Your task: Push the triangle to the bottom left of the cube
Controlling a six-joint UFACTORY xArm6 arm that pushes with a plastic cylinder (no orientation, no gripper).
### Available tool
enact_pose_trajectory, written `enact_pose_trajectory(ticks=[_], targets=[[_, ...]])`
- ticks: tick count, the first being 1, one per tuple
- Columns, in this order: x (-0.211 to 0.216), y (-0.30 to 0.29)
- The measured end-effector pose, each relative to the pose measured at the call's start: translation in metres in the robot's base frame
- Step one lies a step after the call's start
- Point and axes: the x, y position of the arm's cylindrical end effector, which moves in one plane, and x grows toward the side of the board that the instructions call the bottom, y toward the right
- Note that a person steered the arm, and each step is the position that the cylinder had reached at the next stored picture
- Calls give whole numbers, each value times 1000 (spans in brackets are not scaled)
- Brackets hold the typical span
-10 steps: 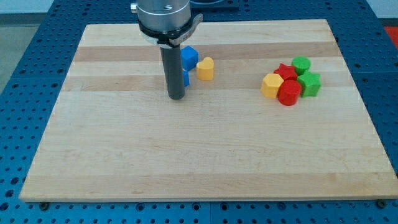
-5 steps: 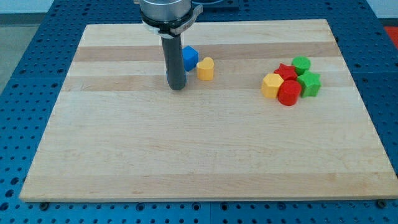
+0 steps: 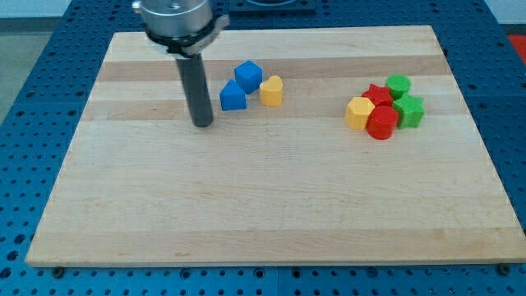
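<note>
Tip [image 3: 202,125]: left of the triangle [image 3: 232,97], not touching.
Claw: none, just a rod.
Triangle: bottom left of the cube [image 3: 248,75].
Risk: another push could knock it away.

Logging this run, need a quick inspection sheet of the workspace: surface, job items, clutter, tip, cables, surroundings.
Surface: pale wooden board, flat, lower half bare.
Job's things: blue triangle block sits at the lower left of the blue cube, close beside it; contact cannot be told.
Clutter: yellow heart-like block right of the cube; cluster at the view's right of yellow block, red star, red cylinder, green cylinder, green star.
Grippers: none; my tip is left of the triangle, apart from it.
Cables: nothing seen.
Surroundings: blue perforated table around the board.
</note>
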Motion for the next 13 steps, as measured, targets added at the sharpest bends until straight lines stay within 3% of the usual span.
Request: enact_pose_trajectory(ticks=[2, 13], targets=[[-37, -14], [-39, 30]])
